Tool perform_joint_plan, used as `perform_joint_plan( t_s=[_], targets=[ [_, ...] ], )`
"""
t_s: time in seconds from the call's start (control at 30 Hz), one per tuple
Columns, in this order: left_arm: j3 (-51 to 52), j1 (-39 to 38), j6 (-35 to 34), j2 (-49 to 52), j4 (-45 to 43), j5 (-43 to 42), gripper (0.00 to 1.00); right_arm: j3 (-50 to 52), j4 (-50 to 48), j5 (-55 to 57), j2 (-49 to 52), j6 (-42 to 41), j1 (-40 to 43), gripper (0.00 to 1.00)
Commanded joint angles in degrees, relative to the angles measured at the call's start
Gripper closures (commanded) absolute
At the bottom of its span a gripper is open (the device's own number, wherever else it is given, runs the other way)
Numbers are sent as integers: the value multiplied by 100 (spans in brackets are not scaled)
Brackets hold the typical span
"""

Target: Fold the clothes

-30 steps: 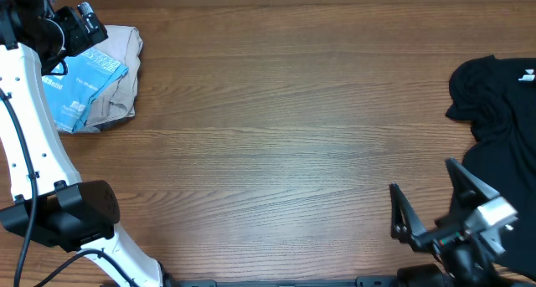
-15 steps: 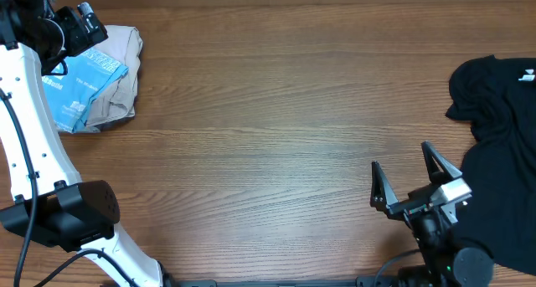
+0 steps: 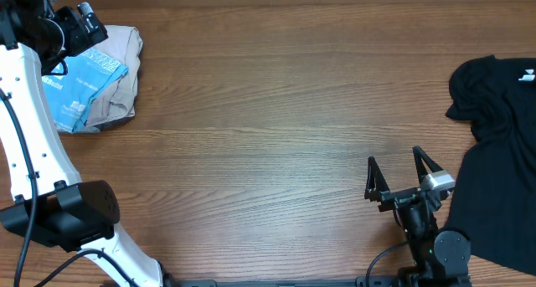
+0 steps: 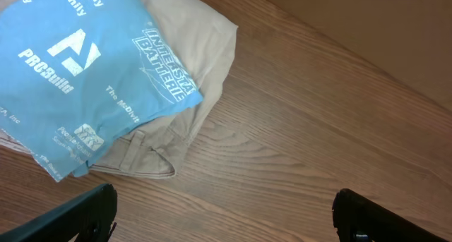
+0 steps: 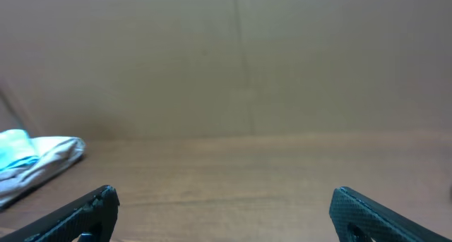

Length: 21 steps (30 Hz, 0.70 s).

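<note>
While the light blue printed cotton T-shirt (image 4: 85, 65) lies folded, the left gripper (image 4: 222, 207) and right gripper (image 3: 394, 160) are held open, empty; the crumpled black fabric shirt (image 3: 502, 128) is likely to be fetched next.

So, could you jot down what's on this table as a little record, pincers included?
Surface: brown wooden table
Top left of overhead view: light blue printed T-shirt, folded, lying on a crumpled beige garment
Right edge: black garment, spread loosely
Left pincer: open, empty, beside the pile
Right pincer: open, empty, near the black garment
</note>
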<state>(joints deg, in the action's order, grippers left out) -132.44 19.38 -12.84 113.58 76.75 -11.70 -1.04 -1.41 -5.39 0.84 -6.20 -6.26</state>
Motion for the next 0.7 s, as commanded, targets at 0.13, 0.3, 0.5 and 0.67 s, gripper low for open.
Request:
perform_joint_plan(
  t_s=[0.13, 0.3, 0.5, 0.67],
  targets=[
    [-4, 9, 173, -44, -7, 31, 0, 59, 566, 455, -68, -260, 94, 0],
    [-4, 9, 173, -44, -7, 31, 0, 59, 625, 533, -68, -243, 120, 0],
    [-2, 7, 173, -44, -7, 31, 0, 59, 625, 533, -68, -243, 120, 0],
    [-4, 9, 173, -44, -7, 31, 0, 59, 625, 533, -68, -240, 120, 0]
  ],
)
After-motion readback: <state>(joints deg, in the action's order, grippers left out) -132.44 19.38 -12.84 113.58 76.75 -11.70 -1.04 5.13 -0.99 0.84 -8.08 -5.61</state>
